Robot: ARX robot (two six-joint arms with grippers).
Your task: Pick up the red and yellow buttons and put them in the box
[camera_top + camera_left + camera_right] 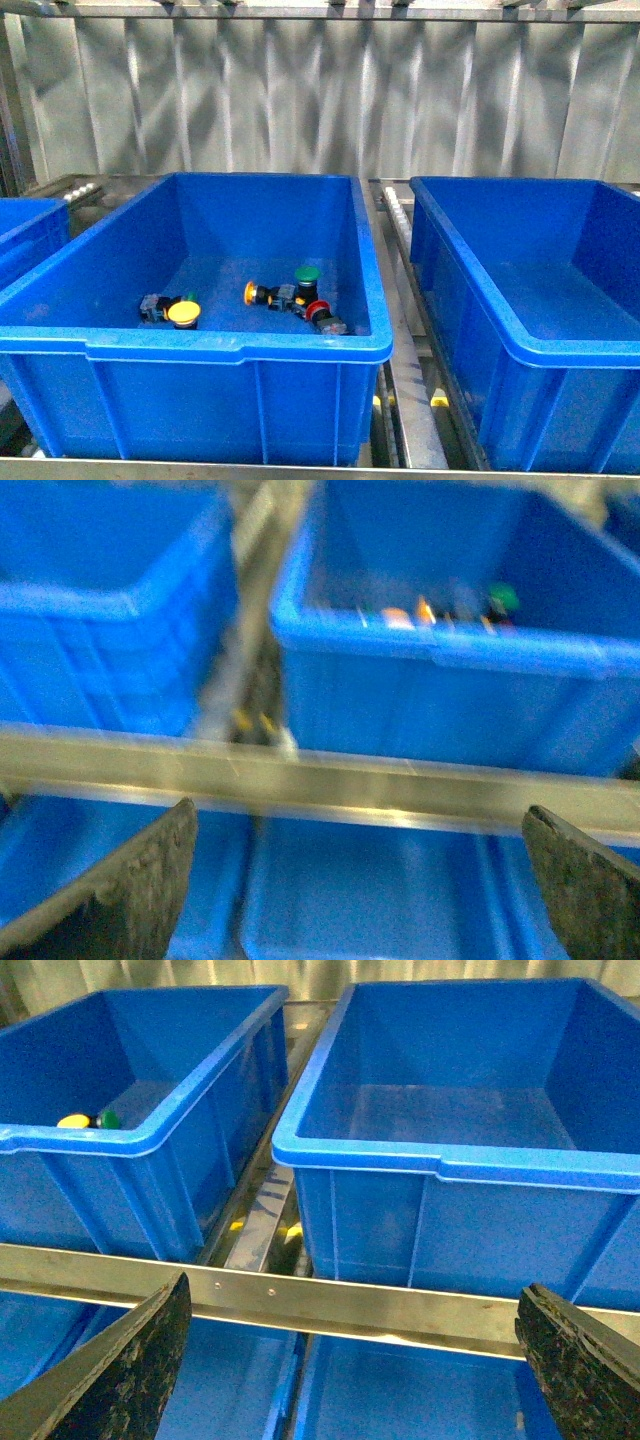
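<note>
Lying in a blue bin (240, 347), red button (318, 311) and yellow button (184, 313) look light, slick-capped, best pinched by the body; left claw (358, 820), right claw (352, 1300) gape empty

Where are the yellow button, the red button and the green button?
yellow button (184, 313), front view, on its round cap.
red button (318, 312), front view, on its cap.
green button (307, 274), front view, on its cap.

In the blurred left wrist view the buttons (425, 613) seem mere coloured smears in their bin (440, 646).
</note>
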